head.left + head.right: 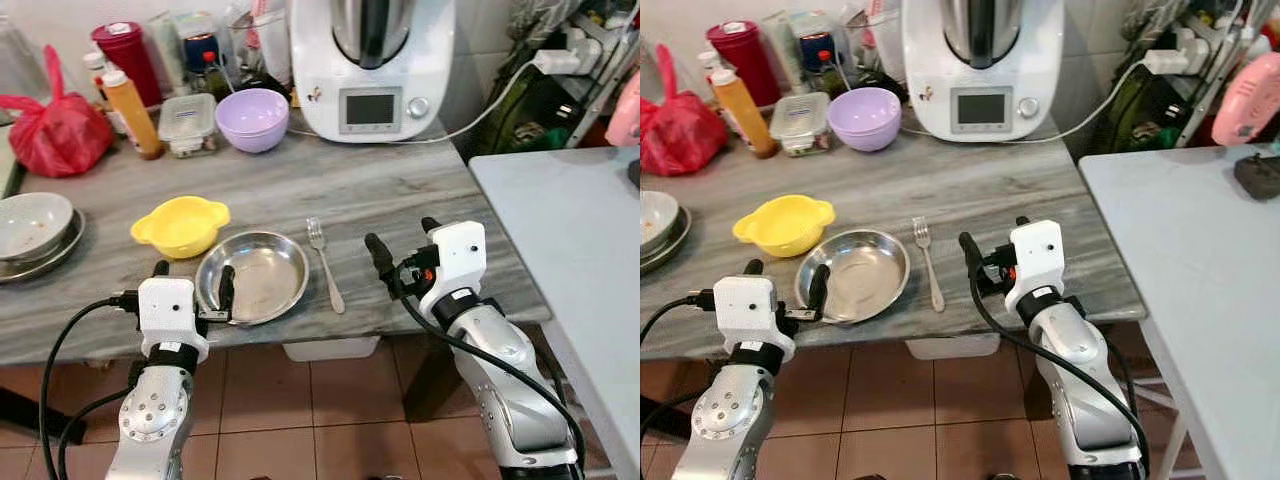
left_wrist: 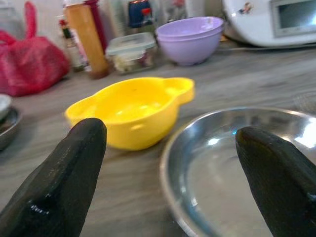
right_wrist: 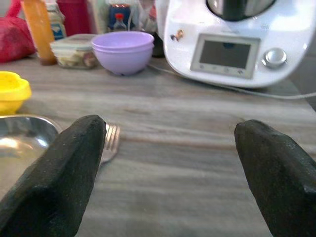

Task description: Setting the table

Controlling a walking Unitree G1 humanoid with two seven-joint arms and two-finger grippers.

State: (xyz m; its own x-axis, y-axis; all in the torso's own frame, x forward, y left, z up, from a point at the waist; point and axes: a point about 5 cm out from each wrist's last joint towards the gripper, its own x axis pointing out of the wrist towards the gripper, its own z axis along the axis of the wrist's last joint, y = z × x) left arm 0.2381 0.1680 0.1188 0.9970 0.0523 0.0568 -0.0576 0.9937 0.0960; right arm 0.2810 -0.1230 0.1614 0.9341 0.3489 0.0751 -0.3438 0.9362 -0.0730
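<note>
Both pincers wide: I'd close left pincer (image 1: 192, 283) on empty air above steel plate (image 1: 252, 276), right pincer (image 1: 402, 246) off fork (image 1: 325, 264).

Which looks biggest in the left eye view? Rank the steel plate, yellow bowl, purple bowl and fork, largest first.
1. steel plate
2. yellow bowl
3. purple bowl, though it sits farther back, so its place against the yellow one is unsure
4. fork

Home kitchen: food processor (image 1: 372, 62), sauce bottles (image 1: 130, 110), bowls (image 1: 252, 119) on wood-grain table (image 1: 400, 190), tiled floor (image 1: 340, 400).
</note>
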